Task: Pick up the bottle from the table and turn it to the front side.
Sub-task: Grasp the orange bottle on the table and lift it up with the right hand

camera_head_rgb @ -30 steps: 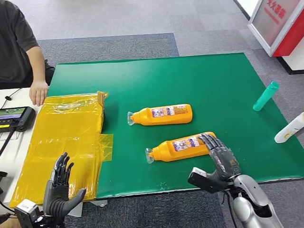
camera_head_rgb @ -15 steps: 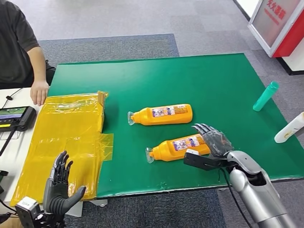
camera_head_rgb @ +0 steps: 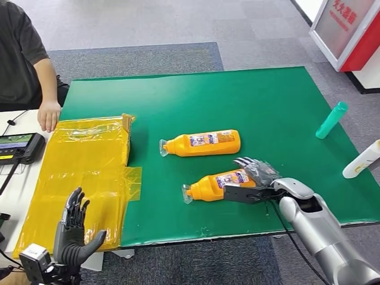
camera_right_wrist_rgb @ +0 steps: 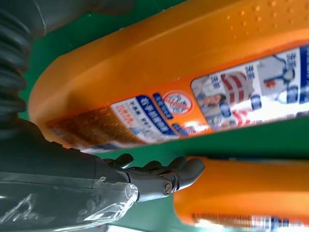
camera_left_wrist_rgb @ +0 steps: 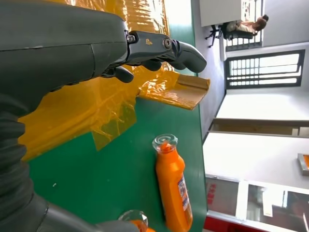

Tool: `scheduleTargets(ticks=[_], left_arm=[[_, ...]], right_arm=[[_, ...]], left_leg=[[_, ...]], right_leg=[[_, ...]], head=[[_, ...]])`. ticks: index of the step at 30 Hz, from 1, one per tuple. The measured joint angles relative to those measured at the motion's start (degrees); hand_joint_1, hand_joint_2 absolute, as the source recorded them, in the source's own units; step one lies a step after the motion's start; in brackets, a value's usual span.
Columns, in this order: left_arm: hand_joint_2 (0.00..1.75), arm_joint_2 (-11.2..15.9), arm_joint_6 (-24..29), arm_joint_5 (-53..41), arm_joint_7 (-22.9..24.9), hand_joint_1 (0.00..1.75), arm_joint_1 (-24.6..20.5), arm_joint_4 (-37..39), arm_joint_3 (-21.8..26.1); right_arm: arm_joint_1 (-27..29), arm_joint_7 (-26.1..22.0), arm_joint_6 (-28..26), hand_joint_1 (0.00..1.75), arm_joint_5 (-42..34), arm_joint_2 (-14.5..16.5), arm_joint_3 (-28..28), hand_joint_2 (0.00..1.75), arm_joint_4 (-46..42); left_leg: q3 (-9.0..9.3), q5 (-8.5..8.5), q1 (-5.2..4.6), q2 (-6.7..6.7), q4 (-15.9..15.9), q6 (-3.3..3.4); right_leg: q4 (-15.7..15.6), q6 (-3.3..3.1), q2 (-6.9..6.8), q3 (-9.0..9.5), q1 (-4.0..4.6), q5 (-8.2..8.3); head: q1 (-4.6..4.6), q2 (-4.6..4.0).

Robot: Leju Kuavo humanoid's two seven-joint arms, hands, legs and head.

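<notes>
- Looking from the head view, two orange bottles lie on their sides on the green table [camera_head_rgb: 278, 101], both with the long axis across the table and the clear cap toward the robot's left. The near bottle [camera_head_rgb: 215, 185] is close to the front edge; the far bottle [camera_head_rgb: 203, 143] lies parallel behind it, a little apart.
- The right hand [camera_head_rgb: 253, 178] is at the base end of the near bottle, fingers spread over its top and the thumb stretched along its near side; I cannot tell if it already grips.
- The left hand [camera_head_rgb: 73, 234] stands upright with fingers apart and holds nothing, in front of the yellow plastic sheet [camera_head_rgb: 76, 172].
- At the right side one teal bottle [camera_head_rgb: 332, 120] and one white bottle [camera_head_rgb: 361, 160] stand. A person's hand [camera_head_rgb: 48, 115] rests at the table's left, near a black device [camera_head_rgb: 18, 146].
- From the left wrist view, the left hand [camera_left_wrist_rgb: 109, 43] is spread above the yellow sheet; the far bottle [camera_left_wrist_rgb: 175, 186] shows its cap toward the camera.
- From the right wrist view, the right hand [camera_right_wrist_rgb: 109, 179] has its fingers [camera_right_wrist_rgb: 182, 171] between the two orange bottles, the labelled near bottle [camera_right_wrist_rgb: 164, 77] just beside them; contact is not clear.
</notes>
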Motion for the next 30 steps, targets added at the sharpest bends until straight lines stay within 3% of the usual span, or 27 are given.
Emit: scheduleTargets(ticks=[8,12,23,30], left_arm=[[1.75,0.20,0.03,2.77,-0.01,0.00,-1.11,0.14,-0.50],[1.75,0.32,0.49,3.24,-0.01,0.00,-1.58,0.14,-1.03],[1.75,1.14,1.62,1.45,-0.01,0.00,-0.69,0.25,-1.27],[1.75,1.48,1.69,1.25,-0.01,0.00,-0.38,0.25,-1.26]], right_arm=[[-6.12,1.26,3.63,0.00,-1.54,-0.47,3.54,1.75,5.73],[-8.27,1.91,4.45,1.74,-2.19,-1.23,4.29,1.75,6.25],[-6.23,0.81,-0.62,1.75,-2.78,-2.71,4.96,1.75,6.31],[-5.91,0.72,-0.87,1.75,-2.74,-2.71,4.89,1.75,6.30]], left_leg=[[-0.01,0.03,-0.02,0.00,0.00,0.02],[0.00,0.03,-0.02,0.00,0.00,0.01],[0.07,0.00,0.00,0.01,0.00,0.01],[0.20,0.02,0.01,0.01,0.00,0.01]], right_leg=[[0.00,0.02,0.00,-0.02,-0.03,0.05],[0.00,0.02,0.00,-0.02,-0.03,0.06],[-0.01,0.00,0.04,0.01,-0.01,0.05],[-0.01,0.00,0.04,0.13,0.00,0.06]], head=[[0.00,0.00],[0.00,0.00],[-0.01,0.00],[-0.01,0.00]])
